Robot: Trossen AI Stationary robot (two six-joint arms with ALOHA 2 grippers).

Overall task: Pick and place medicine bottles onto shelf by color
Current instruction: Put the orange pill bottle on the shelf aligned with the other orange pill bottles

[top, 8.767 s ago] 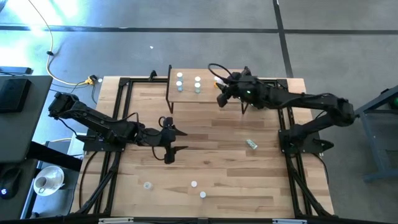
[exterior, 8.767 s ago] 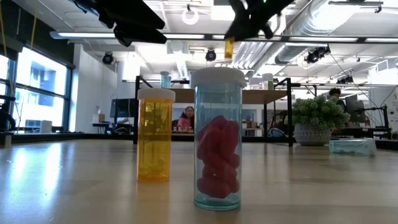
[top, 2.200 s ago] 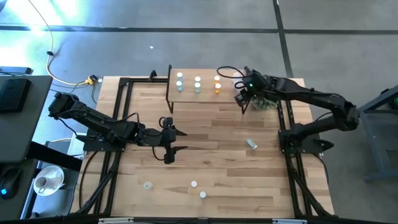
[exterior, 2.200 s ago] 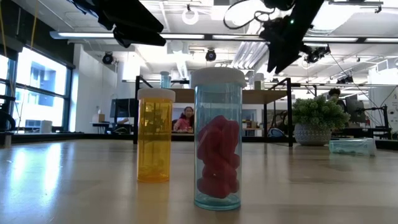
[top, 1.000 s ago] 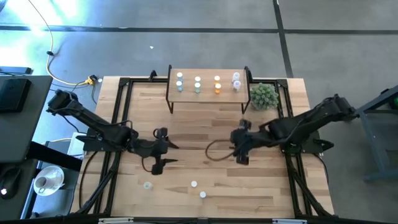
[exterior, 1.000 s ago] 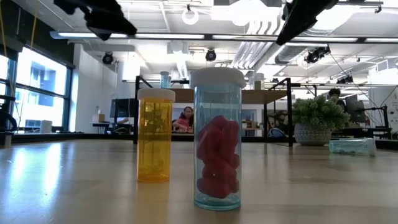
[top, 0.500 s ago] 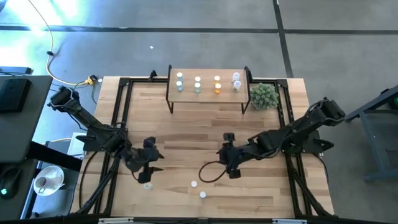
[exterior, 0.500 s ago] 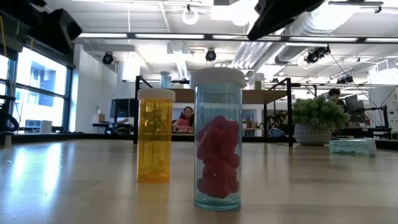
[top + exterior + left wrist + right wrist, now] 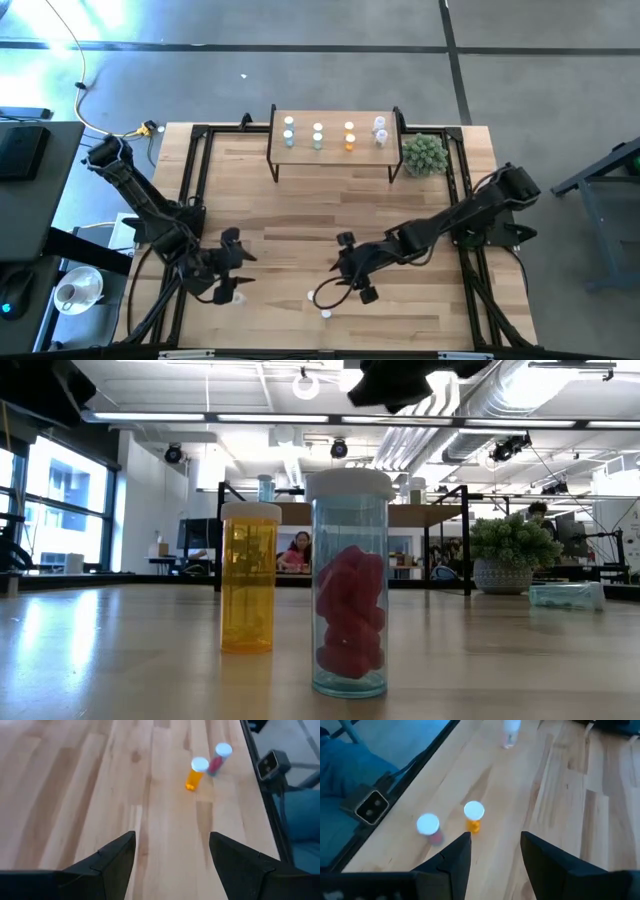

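Three bottles stand near the table's near edge: a clear one [image 9: 237, 297], an orange one [image 9: 312, 296] and a light blue one with red pills [image 9: 326, 313]. The orange [image 9: 248, 578] and blue [image 9: 350, 585] bottles fill the low view. My left gripper [image 9: 233, 268] is open just beyond the clear bottle. It faces the orange bottle [image 9: 196, 772] and blue bottle [image 9: 220, 757]. My right gripper [image 9: 350, 270] is open, right of the orange bottle [image 9: 473, 816], with the blue bottle [image 9: 428, 827] and clear bottle [image 9: 510, 732] farther off. The shelf [image 9: 330, 155] holds several upright bottles in two rows.
A spiky green plant ball [image 9: 424, 154] sits right of the shelf and shows in its pot in the low view [image 9: 515, 550]. A pale bottle [image 9: 565, 595] lies on its side at the right. Black frame rails [image 9: 195, 170] run along both table sides.
Both arms have swung toward the table's near edge and come lower. My left gripper has gone near and a little left, up to the clear bottle. My right gripper has gone left and near, toward the orange and blue bottles. An orange bottle that my right gripper held has been set on the shelf.
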